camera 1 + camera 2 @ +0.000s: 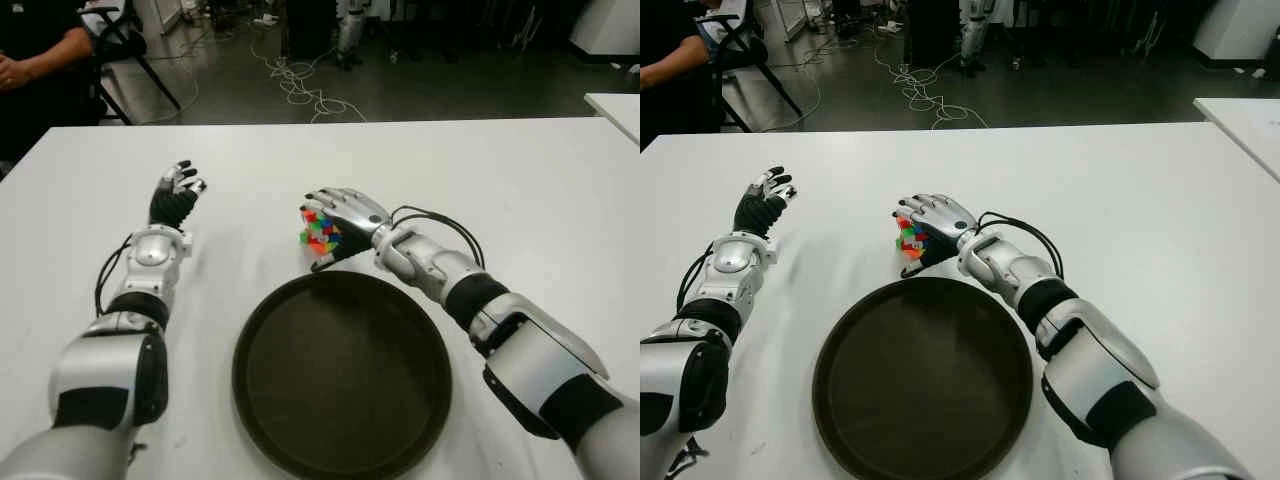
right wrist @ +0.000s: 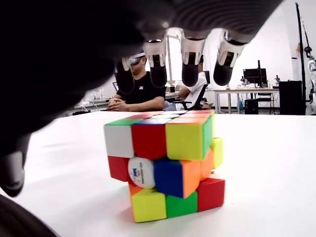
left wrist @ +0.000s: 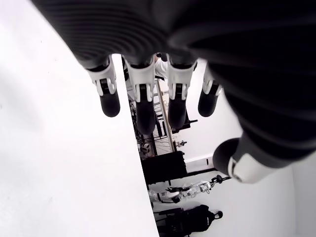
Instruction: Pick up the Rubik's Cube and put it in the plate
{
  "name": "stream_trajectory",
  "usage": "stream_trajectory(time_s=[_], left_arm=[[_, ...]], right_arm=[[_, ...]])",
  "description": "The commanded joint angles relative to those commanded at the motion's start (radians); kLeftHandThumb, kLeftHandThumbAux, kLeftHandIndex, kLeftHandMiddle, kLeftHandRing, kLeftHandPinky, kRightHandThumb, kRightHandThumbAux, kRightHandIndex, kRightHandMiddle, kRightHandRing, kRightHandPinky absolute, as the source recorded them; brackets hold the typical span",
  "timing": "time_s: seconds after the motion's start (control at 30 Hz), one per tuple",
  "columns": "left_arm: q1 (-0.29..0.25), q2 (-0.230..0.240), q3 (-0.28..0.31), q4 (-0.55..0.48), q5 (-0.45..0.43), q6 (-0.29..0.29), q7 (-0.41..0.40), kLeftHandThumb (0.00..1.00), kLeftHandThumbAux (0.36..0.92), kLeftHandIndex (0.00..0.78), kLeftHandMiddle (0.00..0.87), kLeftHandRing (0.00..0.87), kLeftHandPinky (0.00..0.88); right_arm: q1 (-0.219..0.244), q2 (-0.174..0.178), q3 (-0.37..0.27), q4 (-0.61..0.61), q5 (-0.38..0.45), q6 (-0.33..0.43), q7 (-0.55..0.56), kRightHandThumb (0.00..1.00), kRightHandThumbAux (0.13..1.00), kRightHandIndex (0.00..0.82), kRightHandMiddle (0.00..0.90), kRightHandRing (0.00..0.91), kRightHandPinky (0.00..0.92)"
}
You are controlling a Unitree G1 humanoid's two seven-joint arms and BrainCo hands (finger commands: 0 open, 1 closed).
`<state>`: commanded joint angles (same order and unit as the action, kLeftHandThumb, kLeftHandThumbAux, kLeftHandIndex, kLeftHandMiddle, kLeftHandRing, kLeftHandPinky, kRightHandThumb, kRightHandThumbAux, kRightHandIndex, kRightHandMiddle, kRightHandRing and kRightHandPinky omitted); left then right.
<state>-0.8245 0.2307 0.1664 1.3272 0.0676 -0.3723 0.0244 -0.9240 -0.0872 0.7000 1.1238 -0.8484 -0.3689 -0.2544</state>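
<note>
At frame centre the right hand (image 1: 338,222) arched, fingers spread, over the scrambled multicoloured Rubik's Cube (image 2: 165,165) — poised to grip; left hand (image 1: 176,194) idled open, left.

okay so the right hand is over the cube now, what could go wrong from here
The Rubik's Cube has its layers twisted out of line, so fingers closing from above may slip or turn a layer. The right hand looks open and not gripping yet. The plate rim sits close in front, so a low carry could clip it.
</note>
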Motion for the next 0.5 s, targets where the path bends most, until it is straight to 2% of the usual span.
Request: stream_trajectory(time_s=[0.5], left_arm=[[0.0,0.001,-0.007,0.001,0.006,0.0,0.002,0.139,0.575,0.084,0.161,0.135,0.094]], right_arm=[[-0.039,0.032,-0.004,0.051,0.006,0.022,0.001,0.002,0.501,0.0,0.0,0.0,0.032]])
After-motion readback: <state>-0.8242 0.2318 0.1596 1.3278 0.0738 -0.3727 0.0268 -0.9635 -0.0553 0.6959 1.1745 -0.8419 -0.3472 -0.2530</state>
